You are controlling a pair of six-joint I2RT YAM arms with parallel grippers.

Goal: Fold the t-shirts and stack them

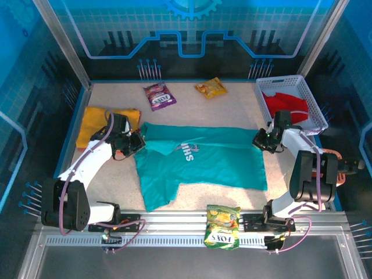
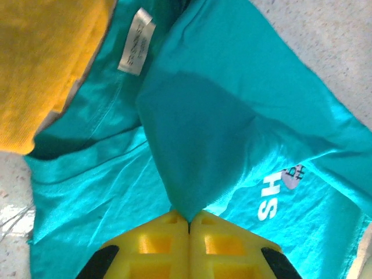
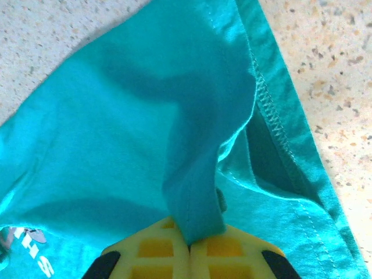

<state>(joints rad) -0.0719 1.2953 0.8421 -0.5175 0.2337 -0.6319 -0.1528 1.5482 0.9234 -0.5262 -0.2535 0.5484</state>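
Left pincer [image 2: 189, 225] and right pincer [image 3: 189, 237] are each clamped on a fold of the teal t-shirt [image 1: 221, 165]. Its cloth is judged soft and limp, best taken at hems.

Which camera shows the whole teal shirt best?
The top external view: the teal t-shirt lies whole, spread on the table. The left wrist view shows its neck label and white lettering; the right wrist view, its stitched hem.

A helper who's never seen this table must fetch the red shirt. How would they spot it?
At the far right corner of the table stands a white basket. The red t-shirt lies bunched inside it; the teal t-shirt and yellow-orange t-shirt lie on the table.
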